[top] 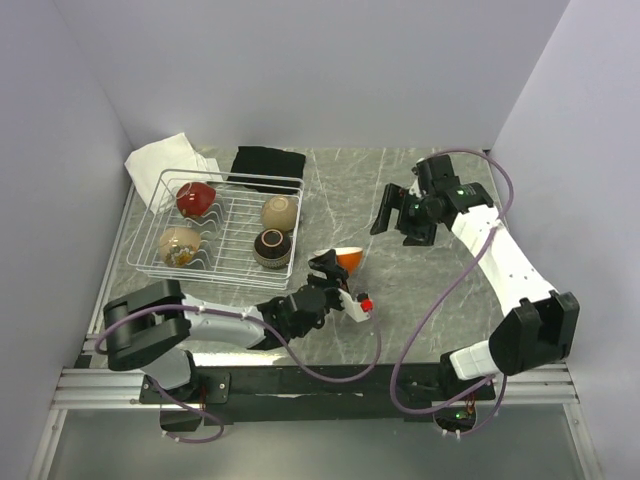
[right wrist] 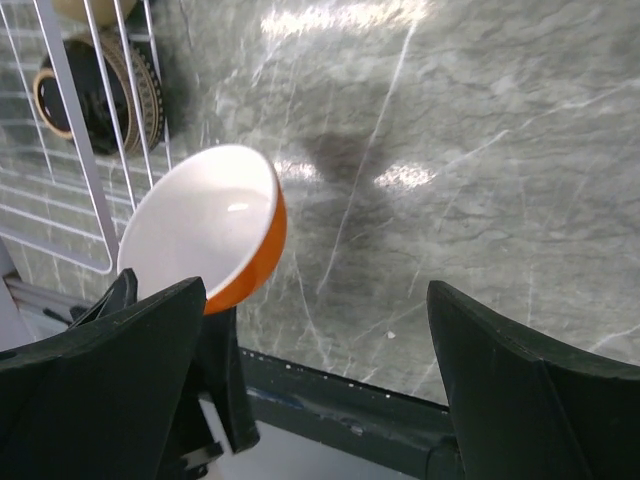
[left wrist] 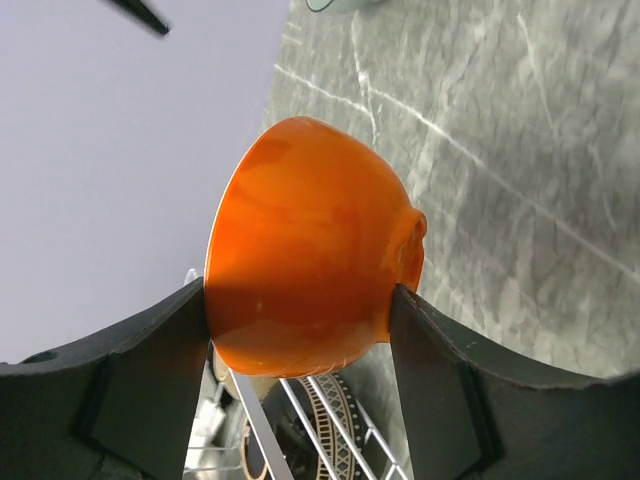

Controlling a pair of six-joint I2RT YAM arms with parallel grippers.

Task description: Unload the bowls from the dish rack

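Orange bowl (top: 350, 259) sits pinched between the two fingers of the left gripper (top: 335, 272), tipped on its side with its white inside turned toward the right arm. It is out of the white wire dish rack (top: 230, 177), over the grey marbled table (top: 420, 290) just beyond the rack's near right corner; whether it touches the tabletop cannot be told. Four bowls are in the rack: a dark red bowl (top: 196, 198) and a beige bowl (top: 280, 211) in the far row, a tan-brown bowl (top: 181, 244) and a dark brown bowl (top: 272, 246) in the near row. The right gripper (top: 392, 213) hangs over the table to the right with its jaws spread wide, holding nothing. Behind the rack lie a white cloth (top: 165, 158) and a black cloth (top: 268, 162)
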